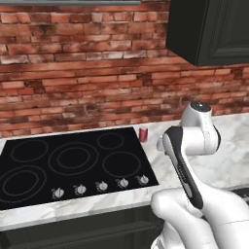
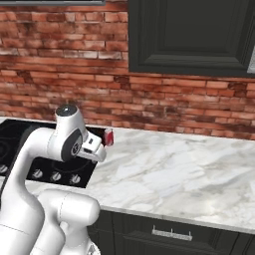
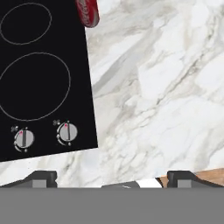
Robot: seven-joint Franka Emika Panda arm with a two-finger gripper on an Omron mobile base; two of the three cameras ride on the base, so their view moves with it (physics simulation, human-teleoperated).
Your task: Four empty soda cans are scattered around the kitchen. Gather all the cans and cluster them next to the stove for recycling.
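Observation:
One red soda can (image 1: pixel 143 134) stands upright on the marble counter, just off the far right corner of the black stove (image 1: pixel 73 160). That can (image 2: pixel 108 137) also appears in the right base view, a little beyond my white hand (image 2: pixel 94 147). The hand view looks down on the stove's right edge (image 3: pixel 43 87), with the can (image 3: pixel 87 12) at the top. My gripper (image 3: pixel 111 178) hovers over the counter's front edge near the stove's knobs, open, with nothing between its fingertips (image 3: pixel 41 177).
A brick wall runs behind the counter. A dark upper cabinet (image 2: pixel 189 35) hangs above the marble counter (image 2: pixel 174 169), which stretches right of the stove. Silver knobs (image 1: pixel 102 186) line the stove's front. My own arm (image 1: pixel 194 160) blocks part of the left base view.

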